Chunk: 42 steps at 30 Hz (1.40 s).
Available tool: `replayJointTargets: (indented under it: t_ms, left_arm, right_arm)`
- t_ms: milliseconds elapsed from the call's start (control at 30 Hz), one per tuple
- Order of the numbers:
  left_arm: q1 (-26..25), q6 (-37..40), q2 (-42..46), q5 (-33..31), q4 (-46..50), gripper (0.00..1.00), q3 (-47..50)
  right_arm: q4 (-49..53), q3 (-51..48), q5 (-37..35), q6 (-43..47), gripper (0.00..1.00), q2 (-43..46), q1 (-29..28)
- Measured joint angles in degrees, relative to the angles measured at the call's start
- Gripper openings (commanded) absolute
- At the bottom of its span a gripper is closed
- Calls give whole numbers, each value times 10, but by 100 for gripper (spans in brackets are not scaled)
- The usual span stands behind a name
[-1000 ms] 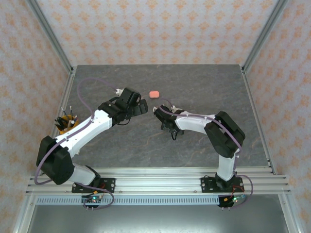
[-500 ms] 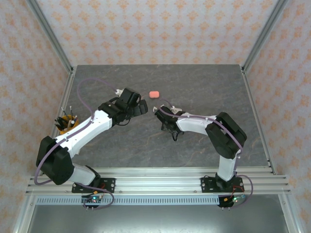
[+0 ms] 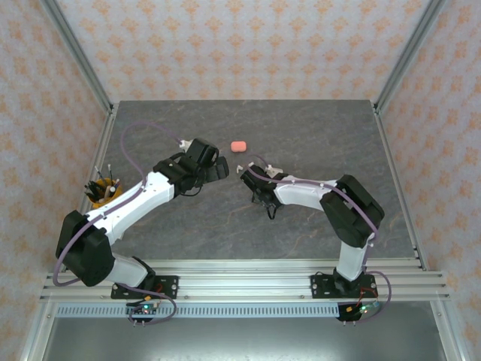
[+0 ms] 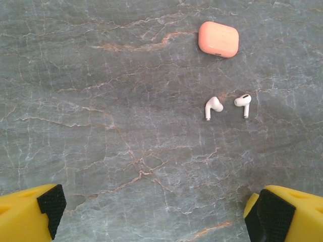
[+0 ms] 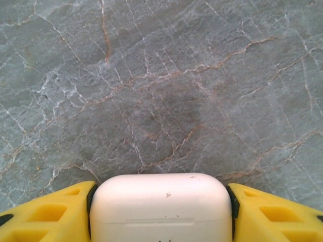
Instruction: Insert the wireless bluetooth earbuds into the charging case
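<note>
Moved: both grippers have hardly shifted, coral case has stayed put.
Top view: left gripper (image 3: pixel 222 167) and the right arm's wrist face each other mid-table (image 3: pixel 323 128); coral case (image 3: pixel 239 145) lies just beyond them, apart from both.
Left wrist view: jaws spread wide, nothing between the fingers (image 4: pixel 275 217); two white earbuds (image 4: pixel 213 107) lie side by side on the table, apart from each other, with the coral case near them on the far side, lid closed.
Right wrist view: right gripper (image 5: pixel 160 214) pinches the white case (image 5: pixel 161 196), its fingers against both sides.
</note>
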<state>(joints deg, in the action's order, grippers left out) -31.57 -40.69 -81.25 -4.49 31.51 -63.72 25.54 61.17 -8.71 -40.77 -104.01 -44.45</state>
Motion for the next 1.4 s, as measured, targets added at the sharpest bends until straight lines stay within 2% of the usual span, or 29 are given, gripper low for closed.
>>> replayJointTargets:
  t_ms: [333, 633, 800, 1000, 1267, 1400]
  left_arm:
    - [0, 0, 1, 3, -44, 100, 58]
    - [0, 0, 7, 42, -127, 100, 126]
    - [0, -7, 6, 88, -218, 100, 180]
    - [-7, -40, 0, 139, -372, 100, 256]
    - [-45, -60, -38, 146, -527, 99, 269]
    - [-60, -70, -69, 146, -593, 94, 269]
  right_arm:
    - [29, 1, 3, -19, 57, 21, -1]
    - [37, 27, 12, -47, 56, 37, 27]
    - [38, 47, 21, -71, 56, 38, 46]
    - [43, 78, 38, -99, 56, 38, 64]
    - [55, 132, 57, -129, 56, 38, 78]
    - [57, 148, 71, -143, 56, 38, 82]
